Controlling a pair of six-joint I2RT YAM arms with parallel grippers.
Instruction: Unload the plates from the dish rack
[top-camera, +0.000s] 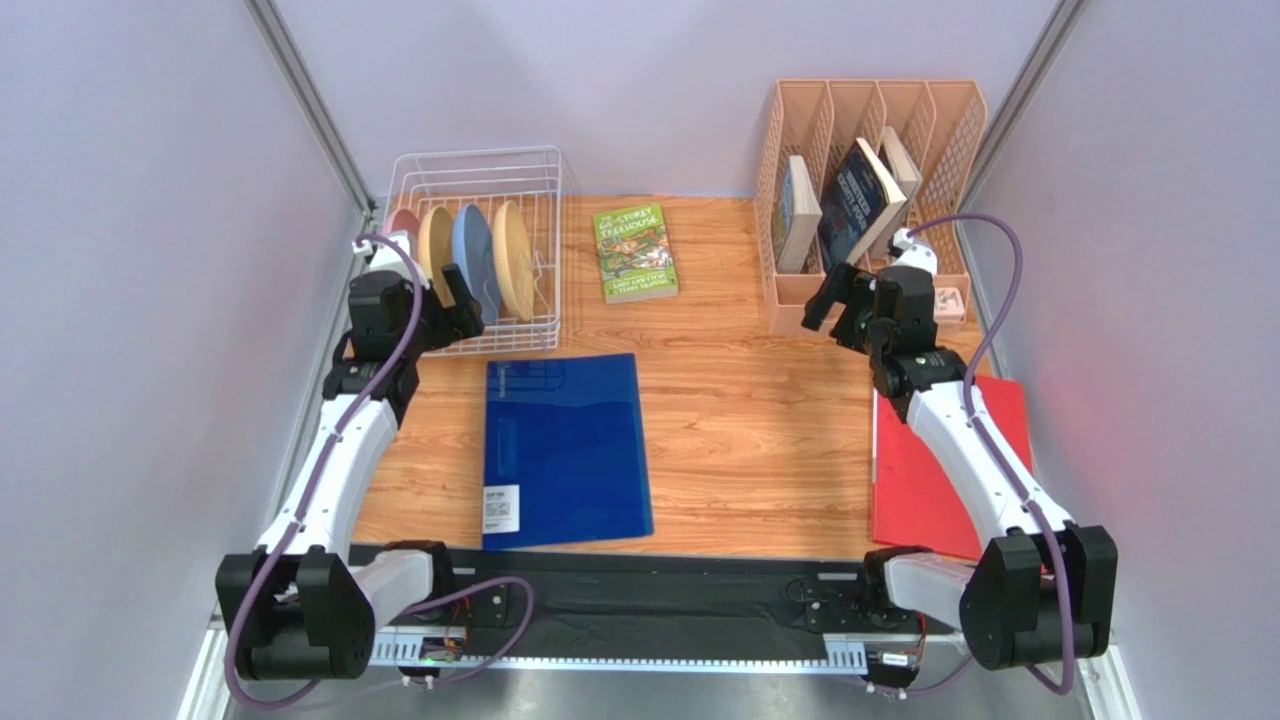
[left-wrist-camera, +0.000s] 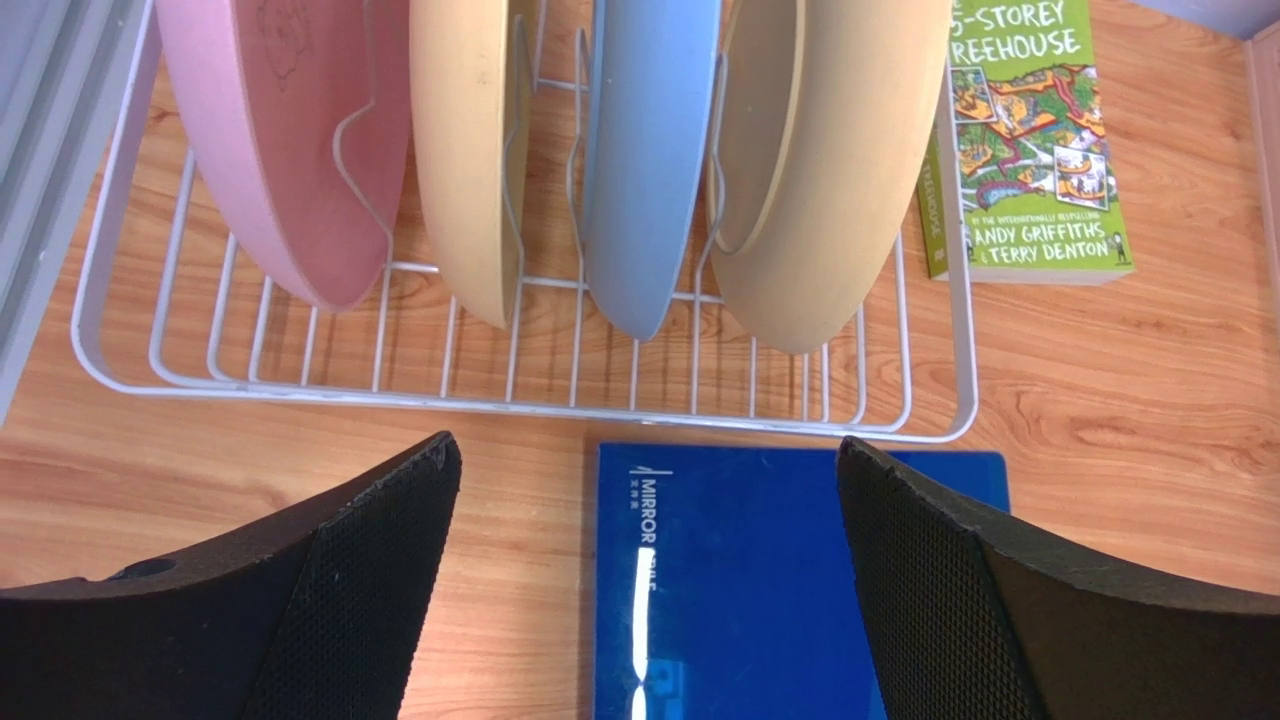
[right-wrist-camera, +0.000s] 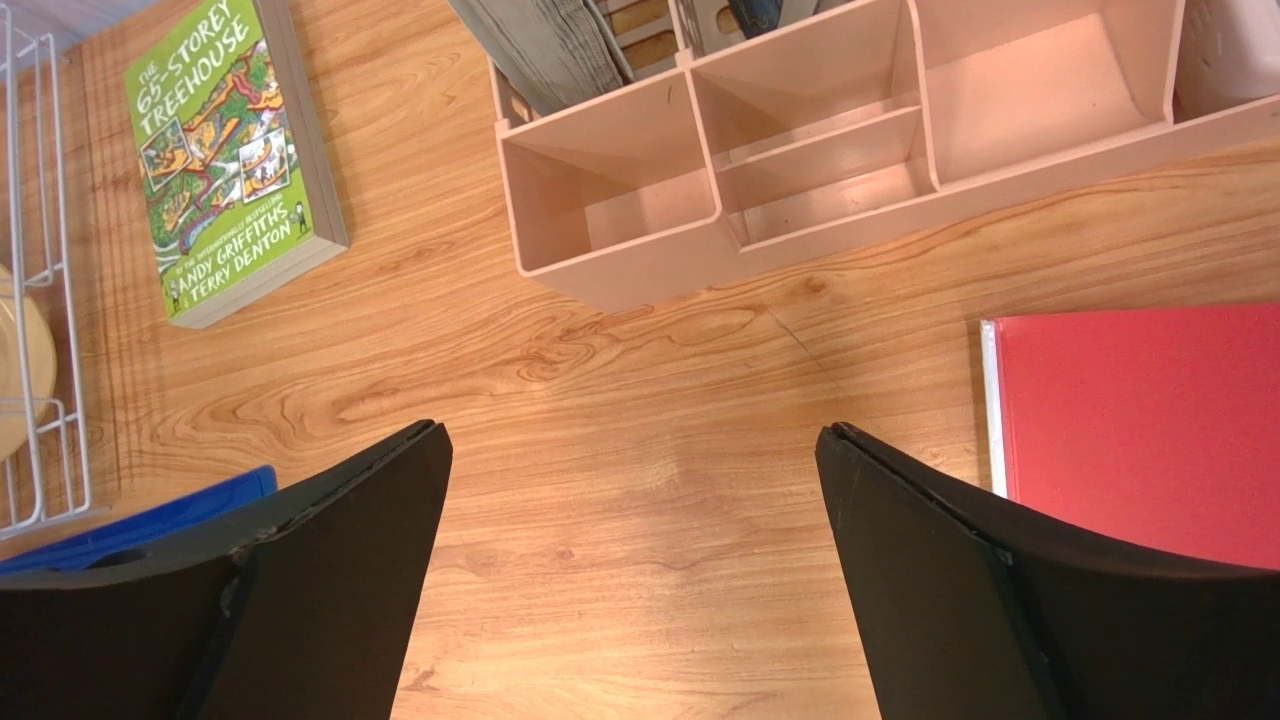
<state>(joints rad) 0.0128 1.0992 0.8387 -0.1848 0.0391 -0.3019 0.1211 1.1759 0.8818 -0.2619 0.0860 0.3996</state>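
The white wire dish rack (top-camera: 546, 188) stands at the back left of the table and also shows in the left wrist view (left-wrist-camera: 526, 405). Four plates stand on edge in it: pink (left-wrist-camera: 286, 135), pale yellow (left-wrist-camera: 466, 150), light blue (left-wrist-camera: 649, 150), pale yellow (left-wrist-camera: 827, 165). In the top view they read pink (top-camera: 403, 227), yellow (top-camera: 437, 243), blue (top-camera: 476, 255), yellow (top-camera: 514, 255). My left gripper (top-camera: 455, 318) (left-wrist-camera: 646, 450) is open and empty, just in front of the rack. My right gripper (top-camera: 836, 300) (right-wrist-camera: 631, 435) is open and empty, over bare wood in front of the organiser.
A blue folder (top-camera: 564, 447) lies in front of the rack. A green book (top-camera: 636, 252) lies right of the rack. A peach lattice file organiser (top-camera: 872, 180) with books stands at the back right. A red folder (top-camera: 935, 480) lies at the right edge.
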